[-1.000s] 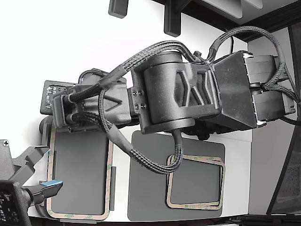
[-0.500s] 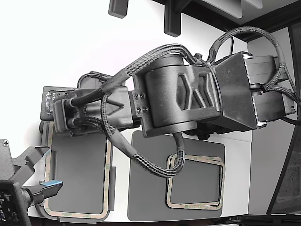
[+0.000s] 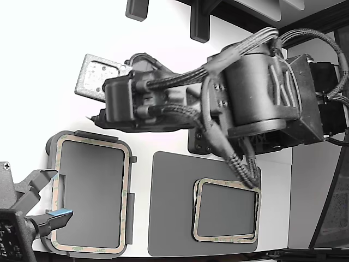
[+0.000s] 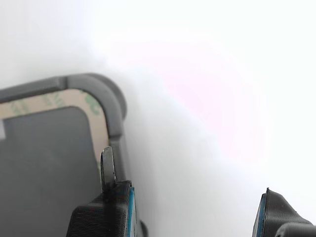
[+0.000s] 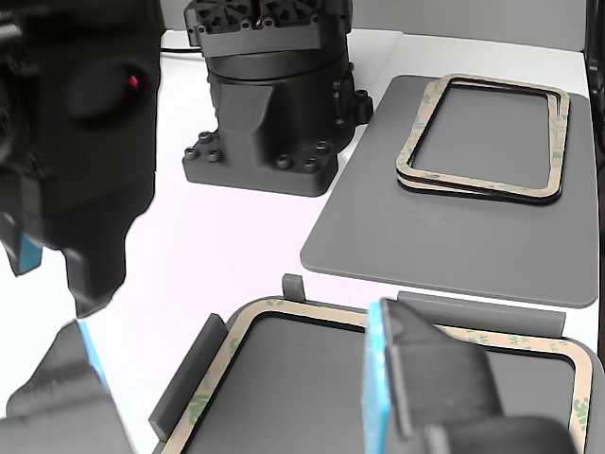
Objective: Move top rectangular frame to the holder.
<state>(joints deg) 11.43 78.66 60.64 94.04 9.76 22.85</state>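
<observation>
A tan frame point(image 3: 92, 140) lies flat inside the light grey holder point(image 3: 50, 148) at the exterior view's lower left. Its corner point(image 4: 47, 103) and the holder's rim point(image 4: 109, 96) show in the wrist view. My gripper point(image 4: 192, 210) is open and empty, above and just off that corner, touching nothing. My arm's wrist point(image 3: 122, 103) hangs above the table beyond the holder. Further tan frames point(image 3: 226, 183) lie stacked on the dark mat point(image 3: 169, 207) at the exterior view's right. The other view shows the holder's frame point(image 5: 284, 320) and the stack point(image 5: 482, 180).
A second arm's gripper point(image 3: 52, 218) with blue pads sits at the holder's near left corner; its fingers point(image 5: 416, 378) fill the other view's foreground. A black arm base point(image 5: 274, 104) stands behind the mat. The table's front edge runs just below holder and mat.
My arm has lifted and swung away from the holder toward the exterior view's upper right. The holder, covered by the wrist before, now shows whole with the frame in it.
</observation>
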